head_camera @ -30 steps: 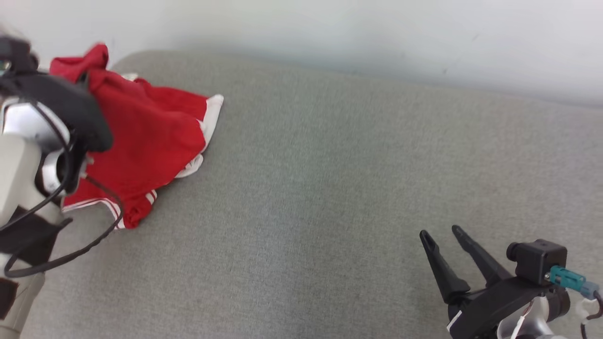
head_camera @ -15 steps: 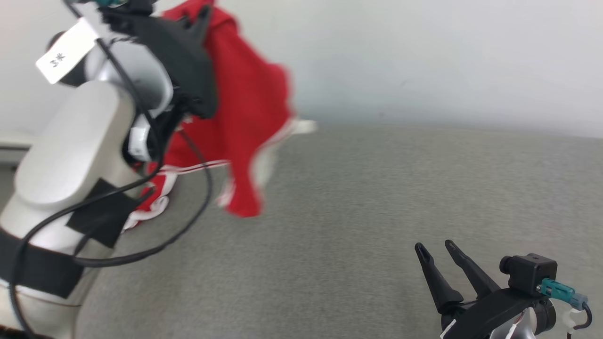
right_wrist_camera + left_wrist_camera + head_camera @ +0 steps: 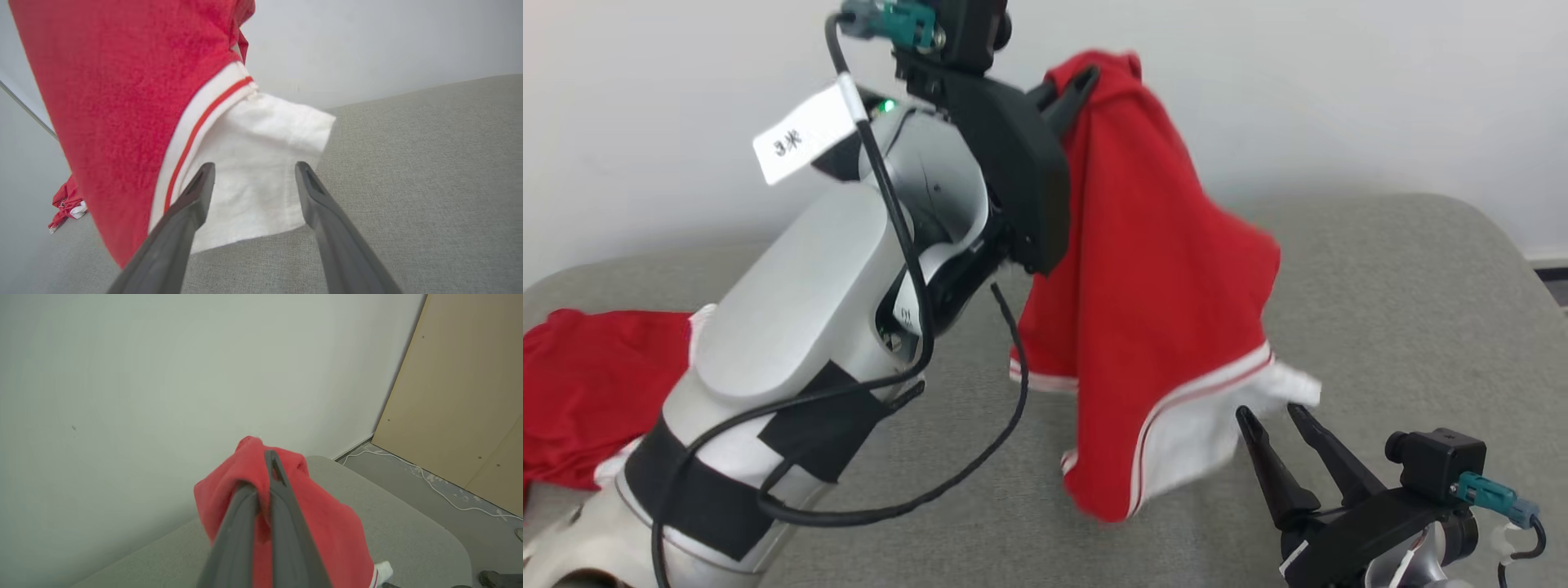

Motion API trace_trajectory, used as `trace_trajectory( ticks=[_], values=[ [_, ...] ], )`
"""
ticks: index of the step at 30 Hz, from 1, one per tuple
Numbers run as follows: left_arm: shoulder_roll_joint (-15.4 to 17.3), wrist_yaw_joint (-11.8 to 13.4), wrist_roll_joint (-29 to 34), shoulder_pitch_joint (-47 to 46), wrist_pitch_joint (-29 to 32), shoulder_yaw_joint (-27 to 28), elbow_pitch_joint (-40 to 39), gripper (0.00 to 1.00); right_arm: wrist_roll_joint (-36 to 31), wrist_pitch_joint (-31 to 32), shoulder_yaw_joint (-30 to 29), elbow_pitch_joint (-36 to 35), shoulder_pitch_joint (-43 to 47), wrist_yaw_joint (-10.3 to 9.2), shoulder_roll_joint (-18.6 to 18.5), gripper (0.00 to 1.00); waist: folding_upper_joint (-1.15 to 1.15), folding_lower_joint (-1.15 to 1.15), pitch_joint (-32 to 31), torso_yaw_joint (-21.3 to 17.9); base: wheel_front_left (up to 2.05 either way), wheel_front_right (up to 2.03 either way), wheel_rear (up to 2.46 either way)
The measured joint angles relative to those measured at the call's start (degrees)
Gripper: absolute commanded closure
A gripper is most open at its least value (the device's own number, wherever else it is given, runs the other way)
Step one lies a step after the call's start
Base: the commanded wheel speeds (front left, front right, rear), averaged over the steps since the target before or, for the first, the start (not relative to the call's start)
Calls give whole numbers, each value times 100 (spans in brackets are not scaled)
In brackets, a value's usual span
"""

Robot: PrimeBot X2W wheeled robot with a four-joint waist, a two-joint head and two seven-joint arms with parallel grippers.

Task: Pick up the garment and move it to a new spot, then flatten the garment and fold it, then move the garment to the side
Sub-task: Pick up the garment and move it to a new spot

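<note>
A red garment [image 3: 1152, 286] with white trim hangs in the air over the grey padded surface [image 3: 1405, 286]. My left gripper [image 3: 1078, 86] is shut on its top edge, high up near the wall. In the left wrist view the left gripper [image 3: 265, 465] pinches red cloth [image 3: 327, 526] between its closed fingers. My right gripper [image 3: 1266, 412] stands open at the lower right, its fingertips just beside the garment's white hem. The right wrist view has the white panel [image 3: 253, 163] hanging right in front of the open right gripper [image 3: 253, 169].
A second red garment [image 3: 588, 392] lies bunched on the surface at the far left, and its edge [image 3: 67, 202] appears in the right wrist view. A pale wall stands behind. A wooden panel [image 3: 461, 388] and a white cable on the floor [image 3: 445, 496] lie beyond the surface's end.
The left arm has lifted the garment off the surface and carried it rightward, so it now hangs near the right gripper. The head camera has also shifted. The right gripper stays open.
</note>
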Motion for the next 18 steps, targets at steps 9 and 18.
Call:
trace_trajectory(
  ticks=[9, 18],
  values=[
    [402, 100, -199, 822, 114, -69, 828, 100, 56, -132, 69, 66, -213, 0, 1, 0, 1, 1, 373, -415, 0, 0, 0],
    [630, 247, 82, 897, -312, -101, 1666, 0, 58, -202, 81, 130, -295, 0, 0, 0, 1, 1, 665, -646, 0, 0, 0]
  ],
)
